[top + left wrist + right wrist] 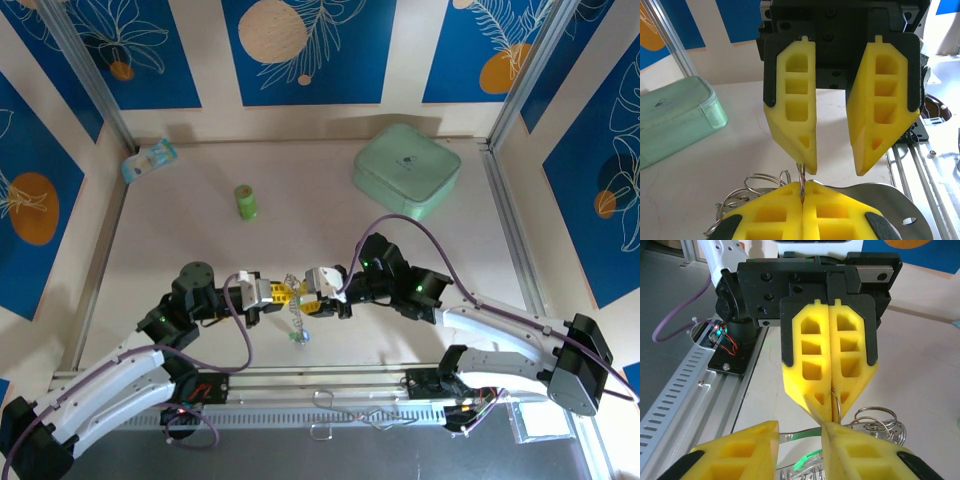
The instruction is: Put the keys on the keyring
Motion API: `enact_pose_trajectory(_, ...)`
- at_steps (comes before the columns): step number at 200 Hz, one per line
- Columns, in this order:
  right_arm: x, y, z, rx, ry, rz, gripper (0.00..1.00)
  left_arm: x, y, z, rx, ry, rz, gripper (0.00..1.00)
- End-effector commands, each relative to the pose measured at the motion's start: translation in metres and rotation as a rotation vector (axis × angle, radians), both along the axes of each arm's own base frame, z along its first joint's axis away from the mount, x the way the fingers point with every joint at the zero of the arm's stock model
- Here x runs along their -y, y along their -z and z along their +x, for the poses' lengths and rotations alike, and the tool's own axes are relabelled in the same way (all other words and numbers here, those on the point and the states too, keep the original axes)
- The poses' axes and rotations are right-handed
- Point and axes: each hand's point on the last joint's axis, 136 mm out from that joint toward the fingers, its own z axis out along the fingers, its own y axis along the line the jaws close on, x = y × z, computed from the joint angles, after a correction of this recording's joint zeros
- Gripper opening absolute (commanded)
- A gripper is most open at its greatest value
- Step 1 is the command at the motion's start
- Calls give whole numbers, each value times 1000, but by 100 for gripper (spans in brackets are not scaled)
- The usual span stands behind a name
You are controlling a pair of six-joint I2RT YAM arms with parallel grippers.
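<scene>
Left to right: the left gripper [802, 192] is clamped tight, pinching a thin wire of the keyring [875, 416] right at its fingertips. The rest of the loops bunch up just beside those tips. From above, the bunch of linked rings [298, 318] hangs straight down between the two arms, with what looks like a green key [807, 458] low on it. The right gripper [836, 169] faces the left one nearly tip to tip, jaws apart and, as far as I can see, nothing in them. My guess is the right arm takes the keyring from the left. The pinched wire sits off-centre near one of its fingers, so it'd have to line up first.
</scene>
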Motion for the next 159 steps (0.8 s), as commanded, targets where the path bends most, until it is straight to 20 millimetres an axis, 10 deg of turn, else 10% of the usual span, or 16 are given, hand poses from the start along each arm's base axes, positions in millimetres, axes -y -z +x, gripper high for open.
enact_pose_trajectory(1,-2,-16,6,68,20,35,31,3,-11,-9,36,55,-43,0)
enact_pose_trajectory(159,5,2,11,13,58,-63,29,2,-6,-12,50,73,-27,0)
